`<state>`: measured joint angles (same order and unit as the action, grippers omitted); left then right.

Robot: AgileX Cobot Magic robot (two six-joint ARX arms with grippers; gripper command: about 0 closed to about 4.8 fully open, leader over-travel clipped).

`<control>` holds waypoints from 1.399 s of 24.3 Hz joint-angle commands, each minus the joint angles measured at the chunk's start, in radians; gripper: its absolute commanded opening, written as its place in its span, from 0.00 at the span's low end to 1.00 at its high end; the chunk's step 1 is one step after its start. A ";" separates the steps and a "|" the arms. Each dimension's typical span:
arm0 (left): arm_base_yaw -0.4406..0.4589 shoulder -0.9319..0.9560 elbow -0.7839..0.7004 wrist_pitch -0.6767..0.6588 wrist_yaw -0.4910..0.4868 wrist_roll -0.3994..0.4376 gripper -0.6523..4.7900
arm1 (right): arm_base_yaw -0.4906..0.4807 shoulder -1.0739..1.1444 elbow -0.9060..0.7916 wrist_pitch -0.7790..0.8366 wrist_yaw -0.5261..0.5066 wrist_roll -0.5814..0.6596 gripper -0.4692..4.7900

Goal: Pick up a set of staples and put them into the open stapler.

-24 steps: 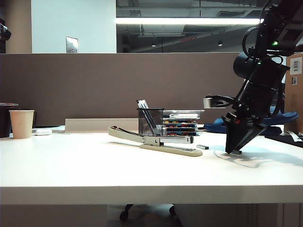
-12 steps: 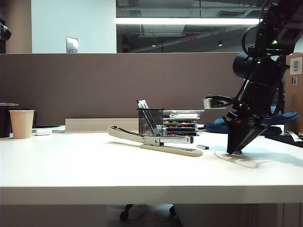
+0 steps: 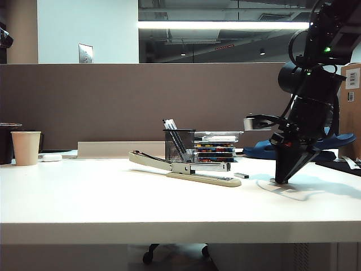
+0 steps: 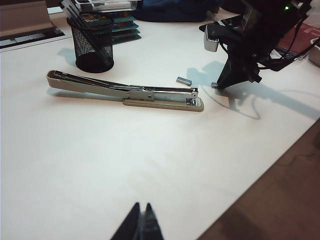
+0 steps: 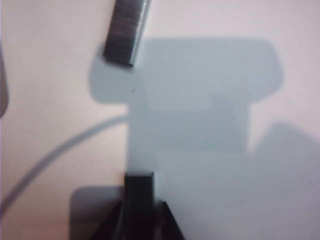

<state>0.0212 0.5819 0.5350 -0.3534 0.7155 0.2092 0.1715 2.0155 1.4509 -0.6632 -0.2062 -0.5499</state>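
Right tool (image 5: 138,200) pinching the set of staples (image 5: 138,192) on the worktop (image 3: 113,197); left tool (image 4: 140,225) sitting closed, mostly cropped

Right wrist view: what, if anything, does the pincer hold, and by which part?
The right pincer, down at the table, pinches the set of staples by its long sides, one end poking out. The left pincer, above the table, holds nothing.
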 commanded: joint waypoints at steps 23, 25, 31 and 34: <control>0.000 -0.002 0.005 0.030 0.004 0.001 0.11 | 0.004 -0.070 -0.011 -0.022 -0.040 0.008 0.18; 0.000 -0.002 0.005 0.045 0.005 0.001 0.11 | 0.011 -0.071 0.010 -0.043 -0.039 0.027 0.18; 0.000 -0.002 0.005 0.085 0.024 0.002 0.11 | 0.048 -0.071 0.143 -0.123 -0.055 0.027 0.18; 0.000 -0.002 0.005 0.090 0.031 0.005 0.11 | 0.074 -0.070 0.190 -0.125 -0.063 0.055 0.18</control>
<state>0.0208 0.5816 0.5350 -0.2806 0.7364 0.2096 0.2317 1.9522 1.6215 -0.7876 -0.2577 -0.5186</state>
